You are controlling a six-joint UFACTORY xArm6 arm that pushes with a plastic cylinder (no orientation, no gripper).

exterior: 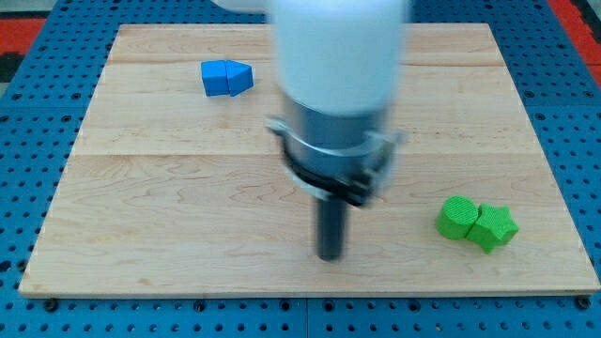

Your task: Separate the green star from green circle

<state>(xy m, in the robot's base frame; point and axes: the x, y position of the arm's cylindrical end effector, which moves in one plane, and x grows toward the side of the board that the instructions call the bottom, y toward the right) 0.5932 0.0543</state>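
Observation:
The green circle (457, 218) and the green star (494, 226) lie touching each other near the view's lower right, the star on the right side of the circle. My tip (330, 255) is moving just above the wooden board (169, 197) near the view's bottom centre. It is well to the left of the green circle, with a wide gap between them.
Two blue blocks (226, 77), a cube and a triangle side by side, lie near the view's upper left. The arm's white and grey body (336, 94) hides the board's middle. A blue pegboard (28, 113) surrounds the board.

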